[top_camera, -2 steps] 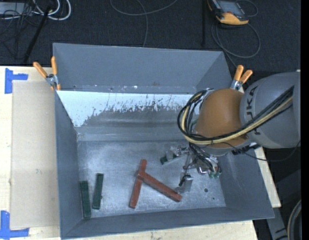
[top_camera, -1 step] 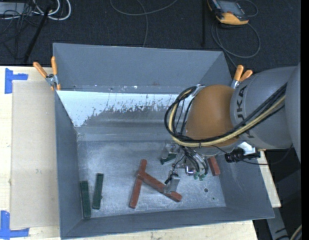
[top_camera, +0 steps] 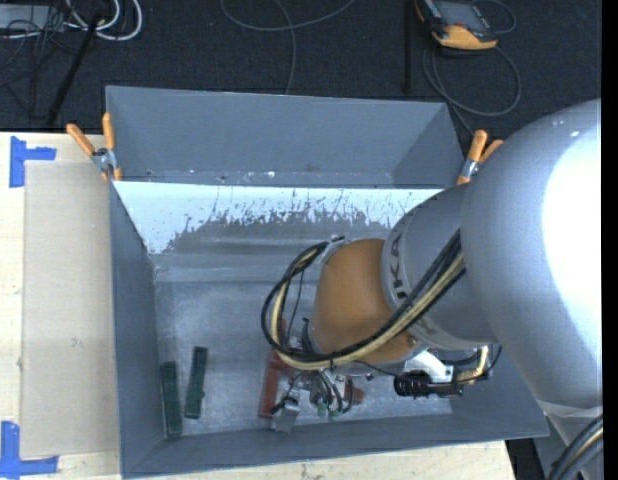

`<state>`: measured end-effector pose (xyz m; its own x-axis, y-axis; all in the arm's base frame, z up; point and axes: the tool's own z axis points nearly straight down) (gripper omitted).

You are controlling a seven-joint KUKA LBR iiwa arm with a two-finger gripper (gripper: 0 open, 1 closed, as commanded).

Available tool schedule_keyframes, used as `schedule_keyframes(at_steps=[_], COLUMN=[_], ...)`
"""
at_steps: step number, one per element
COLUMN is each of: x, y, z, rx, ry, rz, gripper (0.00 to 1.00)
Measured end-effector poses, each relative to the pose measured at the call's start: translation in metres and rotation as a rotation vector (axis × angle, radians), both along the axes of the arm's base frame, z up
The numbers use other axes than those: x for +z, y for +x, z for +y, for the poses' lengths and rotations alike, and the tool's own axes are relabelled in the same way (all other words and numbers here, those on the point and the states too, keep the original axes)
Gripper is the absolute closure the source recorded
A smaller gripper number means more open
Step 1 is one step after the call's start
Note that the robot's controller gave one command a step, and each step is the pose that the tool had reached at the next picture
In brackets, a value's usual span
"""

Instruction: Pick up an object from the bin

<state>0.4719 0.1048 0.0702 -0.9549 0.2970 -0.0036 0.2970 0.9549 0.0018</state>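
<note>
My gripper (top_camera: 289,408) is low in the bin near the front wall, a little right of the middle, mostly covered by the wrist above it. It stands over a reddish-brown flat thing (top_camera: 273,380), whose left edge sticks out from under it. Whether the gripper touches that thing is hidden. Two dark green bars lie to the left on the bin floor: one (top_camera: 196,381) nearer the gripper and one (top_camera: 170,399) closer to the left wall, both pointing roughly front to back.
The arm and its orange wrist cover with looped cables fill the bin's right half. Bare floor shows in the middle and back left, and the sloped walls close in on all sides.
</note>
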Motion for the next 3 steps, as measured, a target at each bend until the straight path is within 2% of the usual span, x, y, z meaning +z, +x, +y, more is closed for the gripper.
schedule_keyframes(at_steps=[1,2,3], x=[0.001,0.072,-0.003], y=[0.012,0.055,0.028], z=[0.041,0.046,-0.022], rx=[0.526,0.573,0.369], ry=[-0.003,-0.002,-0.003], rz=[-0.006,-0.007,0.011], gripper=[0.00,0.00,0.00])
